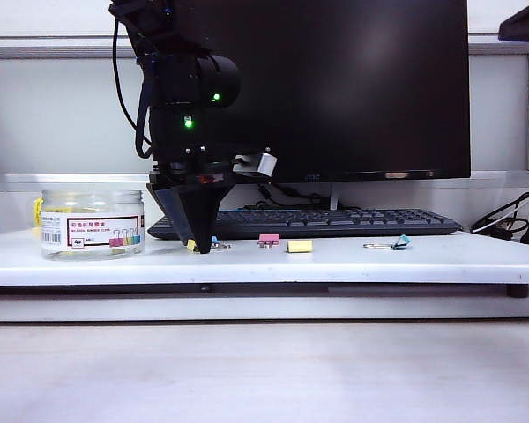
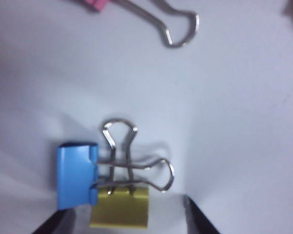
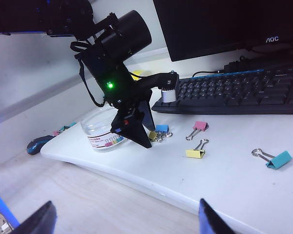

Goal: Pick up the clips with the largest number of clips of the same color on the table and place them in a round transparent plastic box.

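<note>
My left gripper point(image 1: 198, 244) points straight down at the white table, open, its fingers on either side of a yellow clip point(image 2: 119, 209) without touching it. A blue clip point(image 2: 78, 175) lies against that yellow clip, their wire handles crossed. A second yellow clip point(image 1: 299, 246) lies further right on the table, also seen as a yellow clip point(image 3: 195, 153) from the right wrist. The round transparent plastic box point(image 1: 93, 225) stands to the left of the left gripper. My right gripper point(image 3: 124, 222) hangs open and empty, off the table's front edge.
A pink clip point(image 1: 269, 239) and a teal clip point(image 1: 398, 241) lie on the table. A black keyboard point(image 1: 335, 222) and a monitor point(image 1: 353, 88) stand behind. A blue mouse point(image 3: 39, 144) sits past the box. A small yellow object point(image 1: 38, 211) shows behind the box.
</note>
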Available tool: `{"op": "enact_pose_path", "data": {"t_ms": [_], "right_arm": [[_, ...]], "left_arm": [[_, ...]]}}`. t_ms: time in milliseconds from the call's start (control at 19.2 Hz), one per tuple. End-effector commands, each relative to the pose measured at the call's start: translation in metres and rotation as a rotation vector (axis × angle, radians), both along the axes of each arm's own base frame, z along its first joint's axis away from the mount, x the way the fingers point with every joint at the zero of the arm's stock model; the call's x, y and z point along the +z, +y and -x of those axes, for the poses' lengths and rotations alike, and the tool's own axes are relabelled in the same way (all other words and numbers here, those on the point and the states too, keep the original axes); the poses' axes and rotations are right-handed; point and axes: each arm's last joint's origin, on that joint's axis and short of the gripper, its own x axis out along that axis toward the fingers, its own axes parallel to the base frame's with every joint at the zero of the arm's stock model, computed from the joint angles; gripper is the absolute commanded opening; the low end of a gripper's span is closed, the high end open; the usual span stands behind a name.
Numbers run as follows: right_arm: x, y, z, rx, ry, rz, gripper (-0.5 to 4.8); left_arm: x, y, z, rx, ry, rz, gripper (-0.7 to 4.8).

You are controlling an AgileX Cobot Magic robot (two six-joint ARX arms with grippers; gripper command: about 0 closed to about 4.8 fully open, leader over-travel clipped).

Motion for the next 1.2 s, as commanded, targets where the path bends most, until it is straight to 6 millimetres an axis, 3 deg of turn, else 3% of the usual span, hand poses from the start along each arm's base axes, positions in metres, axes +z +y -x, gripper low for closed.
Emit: {"op": "enact_pose_path", "data": {"t_ms": [52,208,573,781,885,1198], "right_arm": [[0.009,0.001,-0.004,-0.003,-0.001,-0.001,3.73],[0.018,0.004,-0.015,-0.011,0.03,0.006,3.73],[0.052,0.016,-0.065,-0.02,0.126,0.032,3.73],[0.055,0.023,-0.088,0.013,0.167,0.042,3.73],[0.054,0.023,-0.088,0.013,0.167,0.043,3.73],[0.054,0.024,-0.088,0.029,0.166,0.043,3.72]], "left_arm": [[-0.01,-0.001,-0.001,0.003,0.022,-0.014,2.95],[-0.01,-0.001,-0.001,0.003,0.026,-0.016,2.44],[-0.01,-0.001,0.0,0.01,0.035,-0.019,2.4],[-0.01,-0.001,0.0,0.013,0.033,-0.018,2.35],[-0.01,-0.001,0.0,0.013,0.03,-0.016,2.06],[-0.007,-0.001,0.0,0.022,0.018,-0.015,2.06]]}}
